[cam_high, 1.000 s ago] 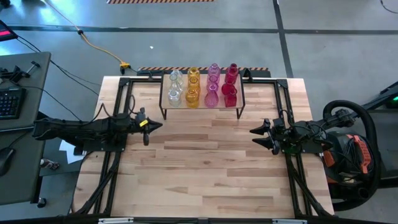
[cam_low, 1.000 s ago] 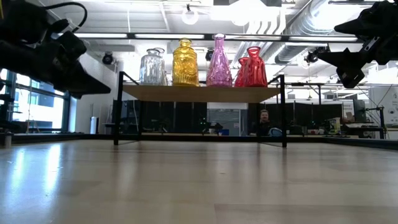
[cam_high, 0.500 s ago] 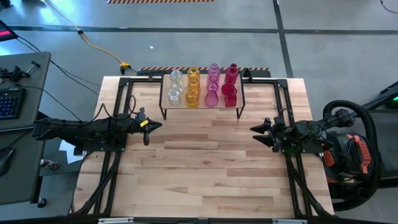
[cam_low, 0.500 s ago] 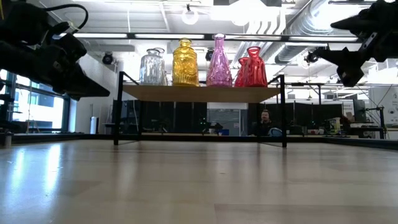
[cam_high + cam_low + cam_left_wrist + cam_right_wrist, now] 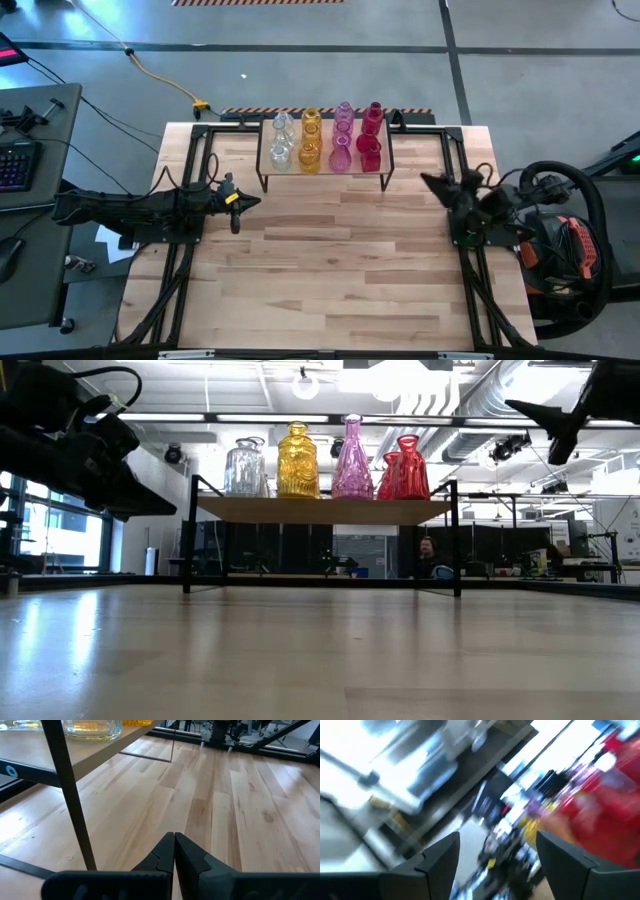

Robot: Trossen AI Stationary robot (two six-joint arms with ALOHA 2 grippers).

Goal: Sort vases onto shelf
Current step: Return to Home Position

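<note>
All the small translucent glass vases (image 5: pixel 310 155) (clear, amber, pink, red) stood in colour rows on the low wood-topped, black-legged shelf (image 5: pixel 320 510) at the far side of the plank table (image 5: pixel 330 270). Left gripper (image 5: pixel 240 200) was pinched fully together, empty, over the table's left side. Right gripper (image 5: pixel 437 184) had its fingers spread wide, empty, near the shelf's right end. Homing likely needed a retreat up and away from the red vases, with no sweep past the shelf leg.

- The shelf (image 5: pixel 322 173) stands centred at the far edge of the surface (image 5: pixel 330 270).
- The vases (image 5: pixel 310 155) stand on it in four rows: clear, yellow, pink, red, left to right.
- The left jaws hover near the surface's left edge.
- The right jaws hover near the shelf's right end.
</note>
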